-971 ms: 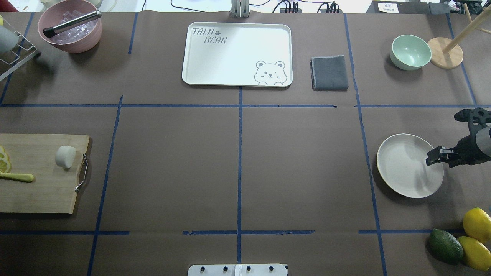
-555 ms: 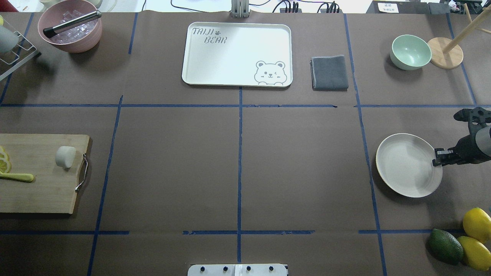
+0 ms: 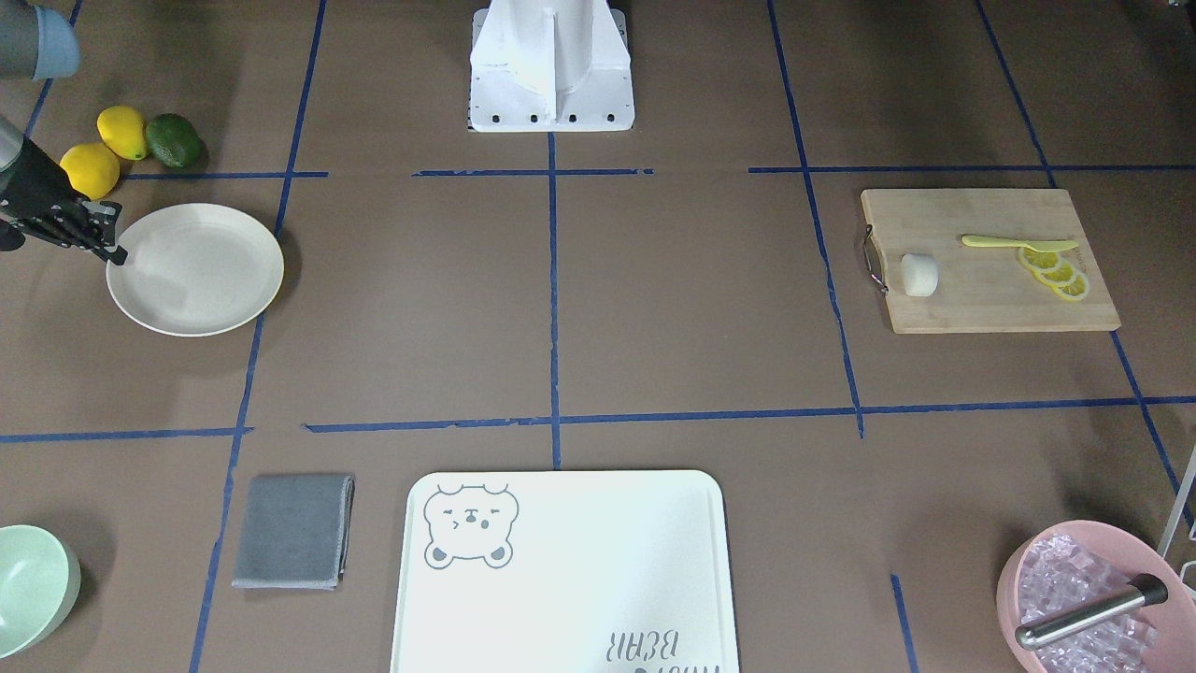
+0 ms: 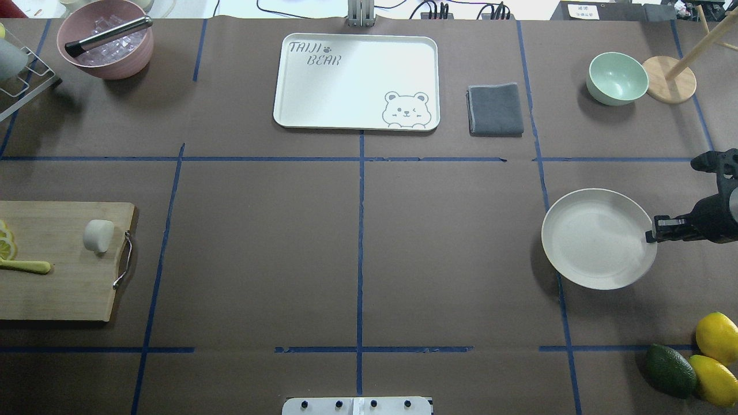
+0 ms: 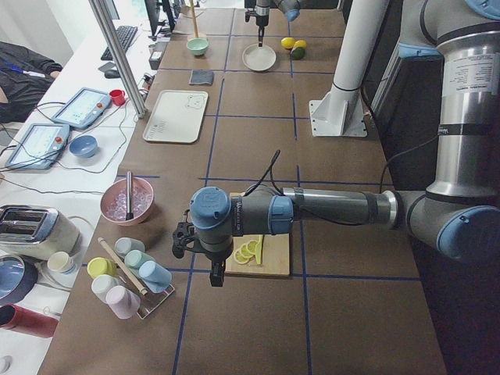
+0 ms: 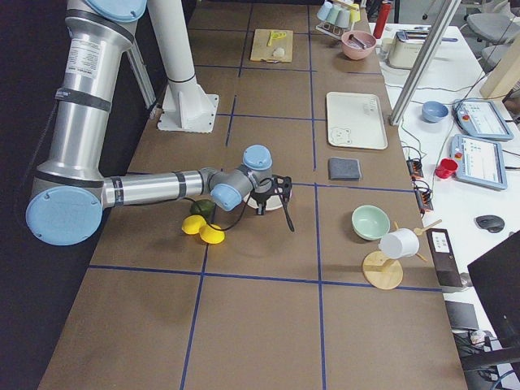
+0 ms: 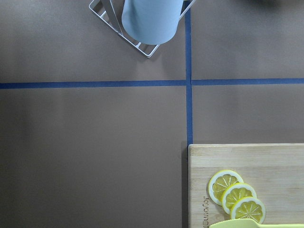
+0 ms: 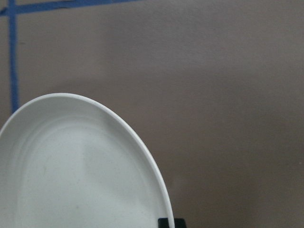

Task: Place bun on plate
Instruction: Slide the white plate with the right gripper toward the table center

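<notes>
The small white bun (image 4: 98, 235) (image 3: 918, 275) lies on a wooden cutting board (image 4: 63, 288) at the table's left edge. Far across the table, the cream plate (image 4: 594, 239) (image 3: 196, 271) (image 8: 71, 166) is held up off the table at the right side. My right gripper (image 4: 651, 235) (image 3: 117, 254) is shut on the plate's right rim. My left gripper (image 5: 213, 275) hangs above the table near the board's outer end, over bare paper. It shows only in the exterior left view, so I cannot tell whether it is open or shut.
Lemon slices (image 4: 6, 242) and a yellow knife (image 4: 26, 266) share the board. A bear-print tray (image 4: 346, 86), grey cloth (image 4: 494, 109) and mint bowl (image 4: 617, 78) line the far side, with a pink ice bowl (image 4: 106, 37) far left. Two lemons (image 4: 715, 337) and an avocado (image 4: 669, 369) lie near right.
The right gripper closed on the plate's right rim. The plate then shifted left and slightly away with the gripper on it. The bun has not moved.
</notes>
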`<state>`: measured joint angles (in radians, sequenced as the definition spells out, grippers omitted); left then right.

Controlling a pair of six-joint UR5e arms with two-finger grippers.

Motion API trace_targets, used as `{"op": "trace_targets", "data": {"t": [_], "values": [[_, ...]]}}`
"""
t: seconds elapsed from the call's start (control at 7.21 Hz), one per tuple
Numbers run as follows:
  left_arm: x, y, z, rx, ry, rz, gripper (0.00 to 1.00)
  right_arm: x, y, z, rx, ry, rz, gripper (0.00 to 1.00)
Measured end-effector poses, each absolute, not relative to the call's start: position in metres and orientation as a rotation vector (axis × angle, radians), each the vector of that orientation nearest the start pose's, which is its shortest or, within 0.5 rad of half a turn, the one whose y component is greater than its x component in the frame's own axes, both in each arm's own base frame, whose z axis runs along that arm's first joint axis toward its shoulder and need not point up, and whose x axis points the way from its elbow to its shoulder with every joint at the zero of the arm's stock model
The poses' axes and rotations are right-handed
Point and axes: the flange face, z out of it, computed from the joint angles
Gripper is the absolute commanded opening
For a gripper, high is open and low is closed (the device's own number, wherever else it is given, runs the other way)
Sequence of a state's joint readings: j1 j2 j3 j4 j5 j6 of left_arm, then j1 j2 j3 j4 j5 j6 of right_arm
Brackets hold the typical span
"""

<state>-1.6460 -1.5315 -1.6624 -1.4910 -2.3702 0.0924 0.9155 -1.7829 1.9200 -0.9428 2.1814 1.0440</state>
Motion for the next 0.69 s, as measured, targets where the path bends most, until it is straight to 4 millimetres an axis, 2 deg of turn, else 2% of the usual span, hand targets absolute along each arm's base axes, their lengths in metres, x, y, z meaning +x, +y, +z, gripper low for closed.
{"op": "trace_targets", "data": {"t": [0.14, 0.28, 0.42, 0.69], "values": [[-0.097, -0.467, 0.638, 0.043, 0.798, 0.006, 1.00, -0.217, -0.400, 0.470, 0.048, -1.016, 0.166, 0.00], [-0.097, -0.466, 0.638, 0.043, 0.798, 0.006, 1.00, -0.247, -0.415, 0.429, 0.026, -1.082, 0.194, 0.00], [-0.097, -0.466, 0.638, 0.043, 0.798, 0.006, 1.00, -0.290, -0.422, 0.397, -0.004, -1.123, 0.205, 0.00], [-0.097, -0.465, 0.638, 0.043, 0.798, 0.007, 1.00, -0.391, -0.420, 0.342, -0.032, -1.149, 0.224, 0.00]]}}
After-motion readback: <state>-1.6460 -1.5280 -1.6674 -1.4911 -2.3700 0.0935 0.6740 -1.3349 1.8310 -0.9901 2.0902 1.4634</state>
